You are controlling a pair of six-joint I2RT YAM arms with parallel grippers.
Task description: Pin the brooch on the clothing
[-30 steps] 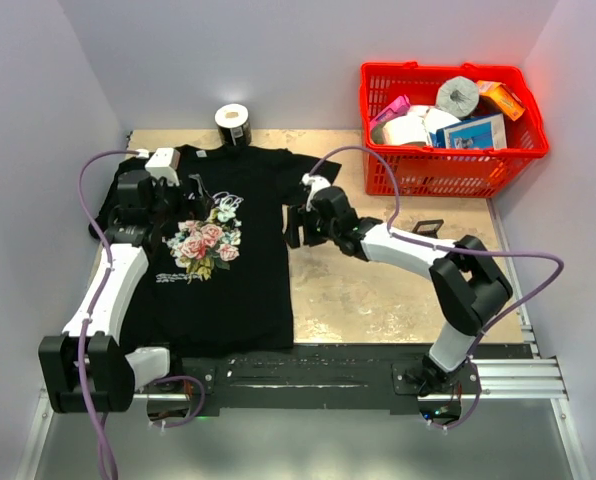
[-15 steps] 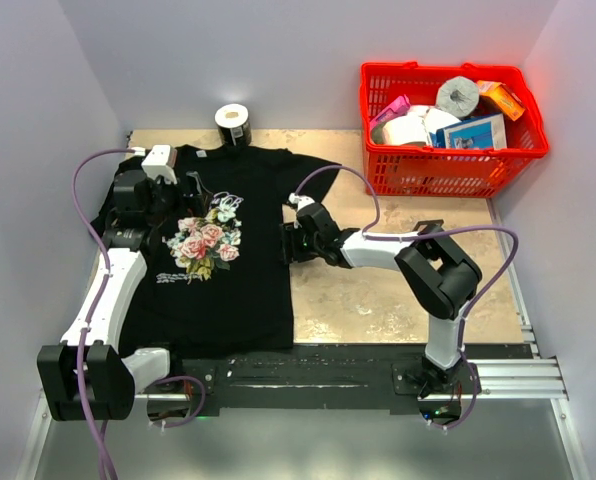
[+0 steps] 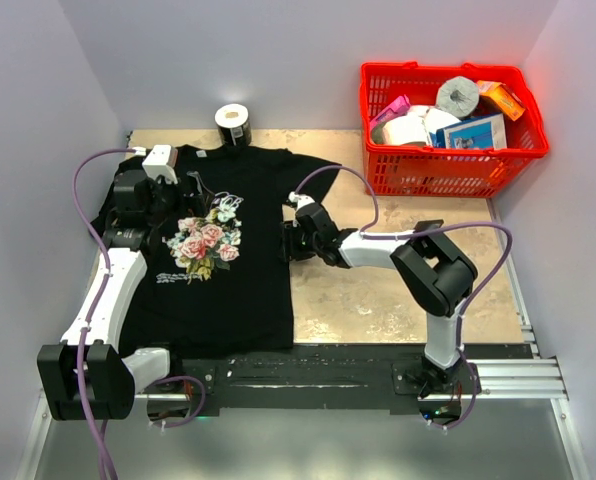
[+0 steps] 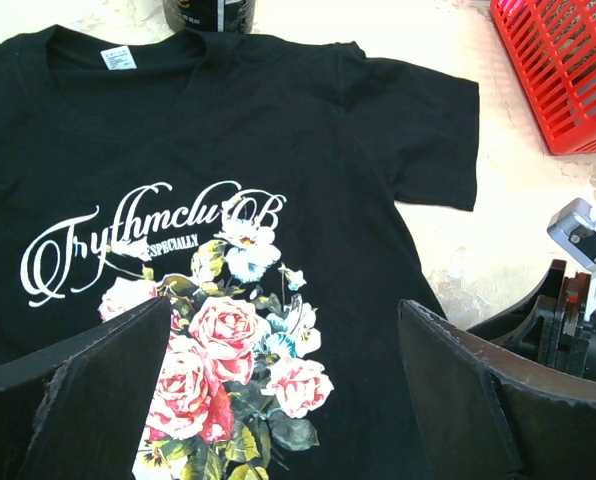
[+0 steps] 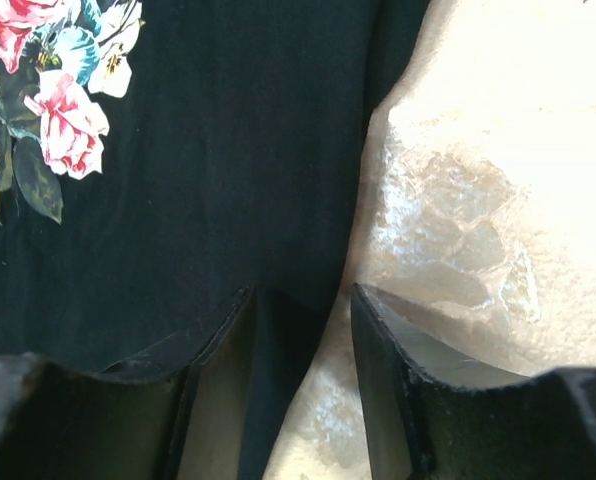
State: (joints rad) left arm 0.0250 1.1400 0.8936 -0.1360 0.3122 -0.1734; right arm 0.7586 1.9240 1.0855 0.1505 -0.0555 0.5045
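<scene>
Starting at the left of the overhead frame, the left claw [image 3: 178,192] is hovering over the shirt [image 3: 248,280], just by the upper left of the printed roses [image 3: 203,243]. In its own camera the left claw [image 4: 285,305] is gaping wide, with nothing between the fingers [image 4: 98,370]; only the white lettering [image 4: 148,225] and the roses are showing through the gap.

In the middle, the shirt is lying flat and face up on the surface [image 3: 378,290], collar toward the top of the frame. The brooch is not showing anywhere: not on the fabric, not on the bare surface, not in either claw. I cannot tell where it is.

Moving right, the right claw [image 3: 290,240] is sitting at the shirt's right edge. In the wrist view the right claw [image 5: 303,295] is showing only a narrow gap, straddling the line where black cloth [image 5: 208,180] is meeting the pale surface [image 5: 478,200]. Nothing is visibly pinched, though it may be lining up to take the hem.

At the upper right, the red basket [image 3: 448,170] is sitting well apart.

As I am reading it, the pinning is not yet begun: no pin is in hand, so finding, gripping and fastening it all remain.
</scene>
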